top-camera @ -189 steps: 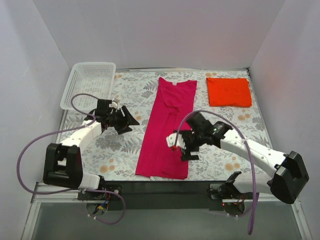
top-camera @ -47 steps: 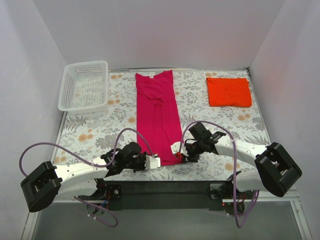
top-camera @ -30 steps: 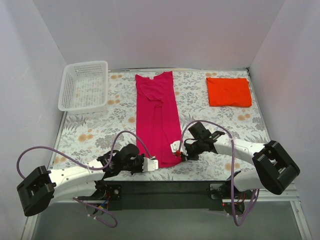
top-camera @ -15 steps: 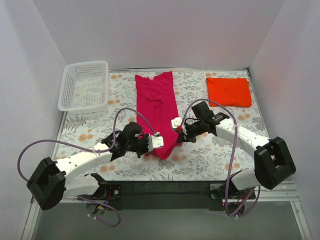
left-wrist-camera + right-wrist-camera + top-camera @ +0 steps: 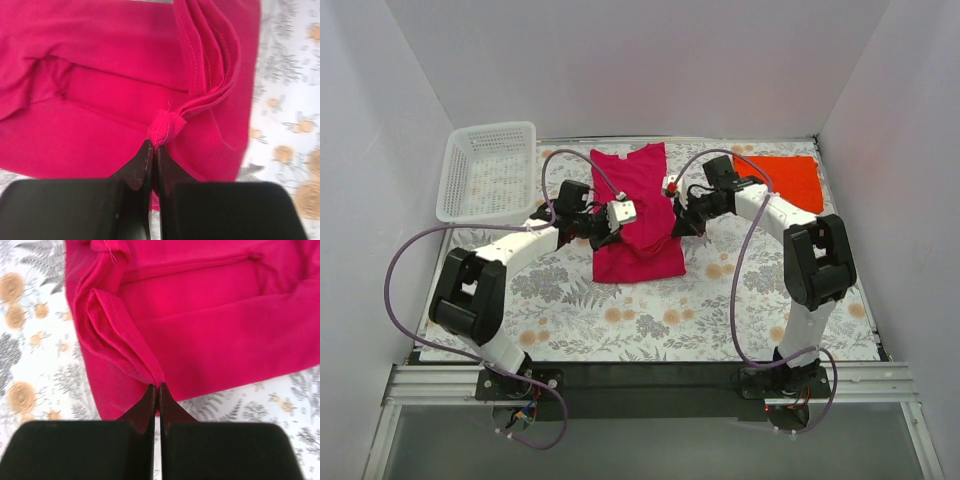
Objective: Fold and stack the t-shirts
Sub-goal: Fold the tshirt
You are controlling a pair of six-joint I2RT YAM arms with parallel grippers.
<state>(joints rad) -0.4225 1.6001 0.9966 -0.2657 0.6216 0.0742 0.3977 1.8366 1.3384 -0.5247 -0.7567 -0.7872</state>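
The magenta-pink t-shirt (image 5: pixel 638 215) lies at the middle back of the table, its near half doubled over toward its far half. My left gripper (image 5: pixel 603 226) is shut on a pinch of its hem (image 5: pixel 165 127) at the shirt's left side. My right gripper (image 5: pixel 680 225) is shut on the hem corner (image 5: pixel 152 375) at the shirt's right side. Both hold the folded edge a little above the lower layer. The orange-red t-shirt (image 5: pixel 795 180) lies folded at the back right, partly hidden behind my right arm.
A white mesh basket (image 5: pixel 490 172) stands at the back left corner. The floral tablecloth (image 5: pixel 670 310) shows bare in front of the shirt. Grey walls close in the table on three sides.
Both grippers have carried the pink shirt's near hem away from the front edge toward the back, doubling the shirt over itself. The orange-red shirt has not moved, but the basket has shifted a little to the left.
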